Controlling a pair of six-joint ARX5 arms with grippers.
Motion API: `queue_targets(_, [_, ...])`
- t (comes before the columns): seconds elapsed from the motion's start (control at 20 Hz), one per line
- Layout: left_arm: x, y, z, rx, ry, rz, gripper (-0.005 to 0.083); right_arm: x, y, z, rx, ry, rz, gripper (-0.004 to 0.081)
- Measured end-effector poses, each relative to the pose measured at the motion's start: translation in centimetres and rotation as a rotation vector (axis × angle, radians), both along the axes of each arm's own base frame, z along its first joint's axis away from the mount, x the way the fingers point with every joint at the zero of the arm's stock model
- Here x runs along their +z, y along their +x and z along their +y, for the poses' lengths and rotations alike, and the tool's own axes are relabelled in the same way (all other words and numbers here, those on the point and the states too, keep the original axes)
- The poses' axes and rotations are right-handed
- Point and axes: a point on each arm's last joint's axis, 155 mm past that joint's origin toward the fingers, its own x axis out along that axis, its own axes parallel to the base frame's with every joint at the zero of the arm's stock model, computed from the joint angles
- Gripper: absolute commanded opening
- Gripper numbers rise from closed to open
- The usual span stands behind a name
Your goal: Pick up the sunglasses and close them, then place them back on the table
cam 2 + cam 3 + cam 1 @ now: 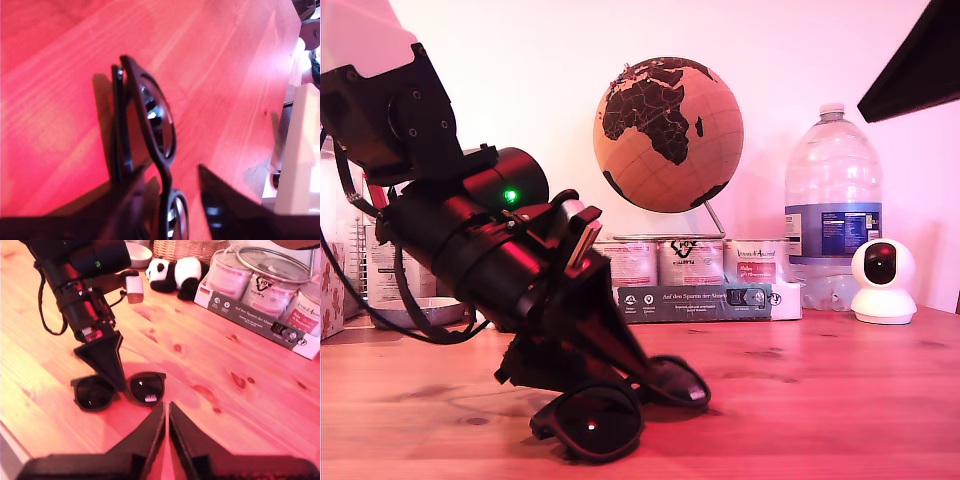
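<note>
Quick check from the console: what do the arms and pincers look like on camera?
Both pincers, first and second, end in matte black wedge-shaped fingers. The first arm is a black cylindrical body with a lit green LED, looping black cables and a small silver-white block.

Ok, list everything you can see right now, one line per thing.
sunglasses: one, black with dark lenses, on the table below my first hand
table: one, reddish-brown wood, under everything
globe: one, tan and dark brown, on top of the tins
tins: three, pale with labels, in a cardboard tray at the back
water bottle: one, clear with a blue label, towards the exterior view's right
small camera: one, white, beside the bottle
panda toy: one, black and white, lying near the tins
basket: one, wicker, behind the panda
bowl: one, white, beside the basket
my first hand: one, black, open, fingers either side of the sunglasses' frame
my second hand: one, black, shut and empty, above the table
</note>
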Motion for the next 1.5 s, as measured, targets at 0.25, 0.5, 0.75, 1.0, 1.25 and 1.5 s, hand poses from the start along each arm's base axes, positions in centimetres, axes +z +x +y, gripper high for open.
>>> queue_targets(0.25, [1.1,0.5,-0.3,-0.030,0.004,-0.022,0.0326,-0.4,-0.6,0.7,0.051,0.009,0.035,-0.0013])
queue_targets(0.5, [-0.1,1.4,2.4,-0.043,0.117,-0.070,0.0290,-0.2,0.2,0.4,0.023,0.034,0.042,-0.0013])
queue_targets(0.75, [4.5,3.9,4.7,0.029,0.097,-0.177,-0.0027,1.0,2.6,-0.6,-0.055,0.122,0.046,-0.0013])
queue_targets(1.0, [10.0,5.1,5.4,0.065,0.072,-0.356,-0.0021,1.4,7.1,-4.9,-0.259,0.174,0.043,-0.0013])
queue_targets(1.25, [10.2,6.4,6.8,0.111,0.155,-0.434,-0.0021,0.6,10.9,-10.4,-0.465,0.223,0.073,-0.0013])
queue_targets(1.5, [10.0,8.2,8.8,0.170,0.202,-0.467,-0.0021,0.2,12.0,-15.4,-0.602,0.253,0.085,-0.0012])
